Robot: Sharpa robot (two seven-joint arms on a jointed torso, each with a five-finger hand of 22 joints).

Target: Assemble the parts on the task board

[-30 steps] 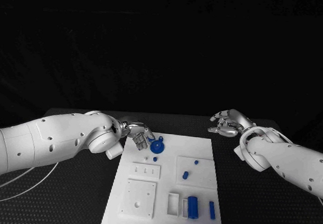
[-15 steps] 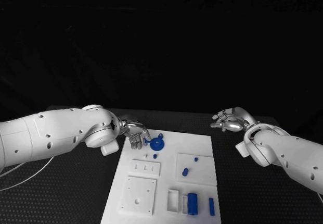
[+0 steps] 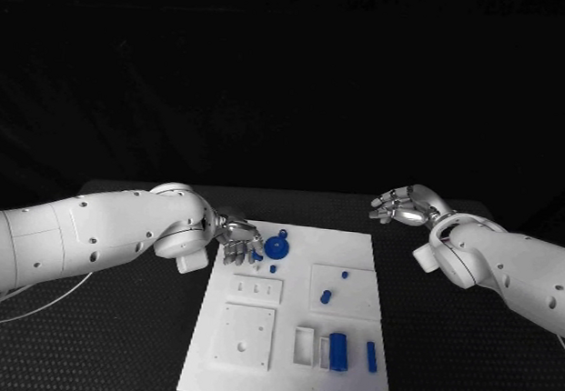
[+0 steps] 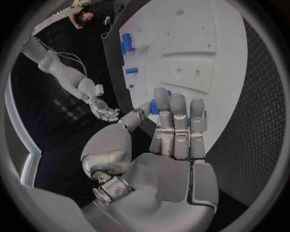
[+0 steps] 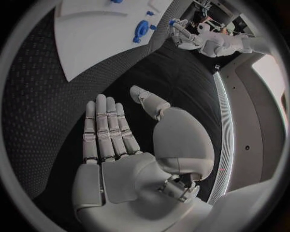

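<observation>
The white task board (image 3: 357,256) lies in the middle of the black table. A round blue part (image 3: 278,246) sits near its far left corner, with a small blue piece (image 3: 273,269) just in front of it. My left hand (image 3: 237,238) hovers at that corner, right beside the round part, fingers curled, holding another small blue piece. From its wrist, the left hand (image 4: 163,145) reaches over the board's edge (image 4: 229,92) and partly hides a blue part (image 4: 154,107). My right hand (image 3: 406,208) is off the board at the far right, open and flat (image 5: 121,145) over the table.
Nearer me on the board are white recessed blocks (image 3: 245,334) and several blue parts: a small peg (image 3: 345,275), a short piece (image 3: 326,297), a block (image 3: 338,349) and a bar (image 3: 371,356). A white cable (image 3: 37,308) trails on the table under my left arm.
The camera has shifted a little. My left hand's fingers have closed a little more, still right beside the round blue part. The right hand has barely moved.
</observation>
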